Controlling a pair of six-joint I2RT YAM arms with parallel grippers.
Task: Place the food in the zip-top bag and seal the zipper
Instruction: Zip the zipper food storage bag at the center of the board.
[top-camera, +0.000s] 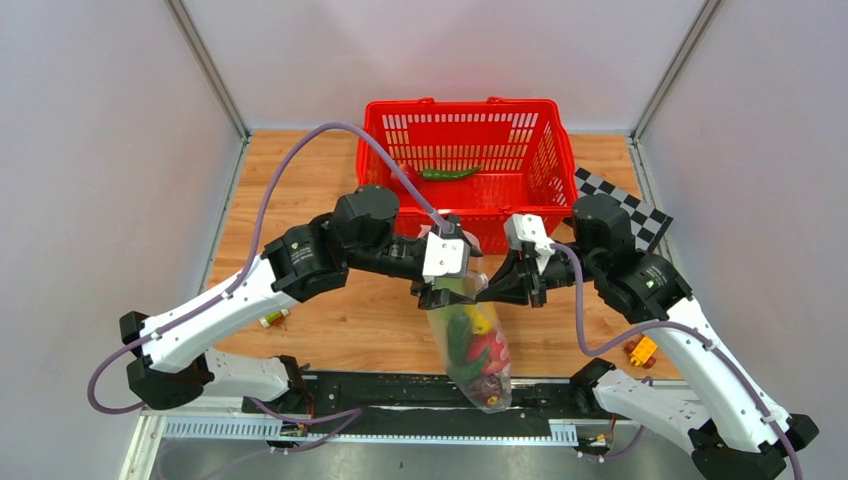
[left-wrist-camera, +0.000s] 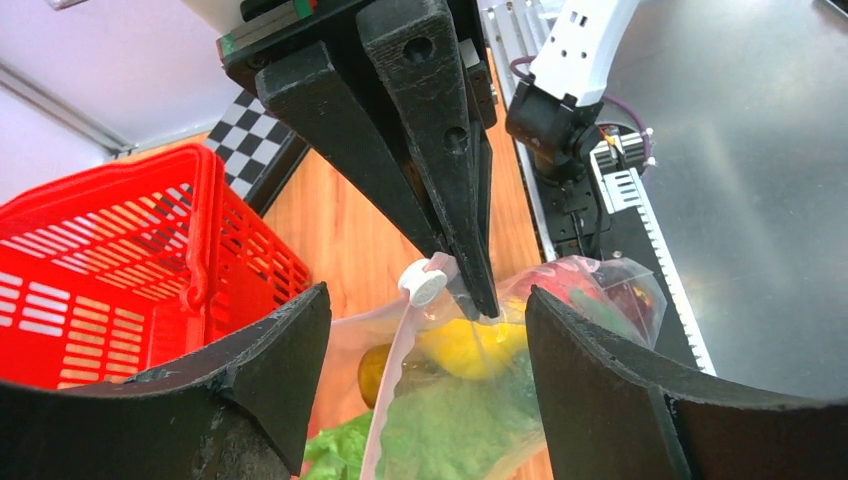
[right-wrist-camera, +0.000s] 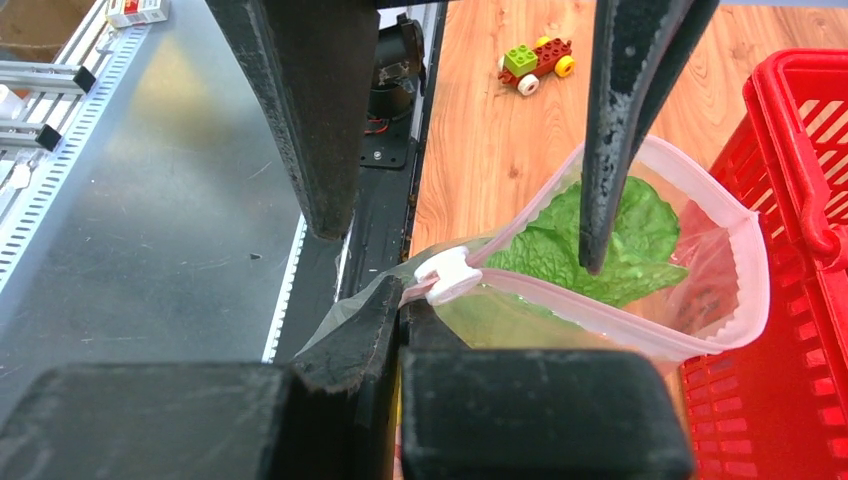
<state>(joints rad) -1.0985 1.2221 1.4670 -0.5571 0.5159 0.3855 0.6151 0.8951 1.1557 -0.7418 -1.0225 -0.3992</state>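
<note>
The zip-top bag (top-camera: 478, 350) hangs from its mouth over the table's front edge, with lettuce (right-wrist-camera: 600, 245), a lemon (left-wrist-camera: 470, 345) and red and green food inside. My right gripper (right-wrist-camera: 400, 315) is shut on the bag's mouth corner, right beside the zipper's white slider (right-wrist-camera: 447, 275). The pale zipper strip (right-wrist-camera: 640, 335) stands apart, so the mouth gapes. My left gripper (left-wrist-camera: 428, 325) is open and straddles the slider end; one finger (right-wrist-camera: 610, 150) reaches over the lettuce in the mouth. A green chili (top-camera: 450, 173) lies in the red basket.
The red mesh basket (top-camera: 545, 150) stands just behind both grippers. A checkerboard card (top-camera: 625, 205) lies to its right. An orange toy car (top-camera: 641, 350) sits by the right arm, and a small block toy (top-camera: 272, 319) by the left arm.
</note>
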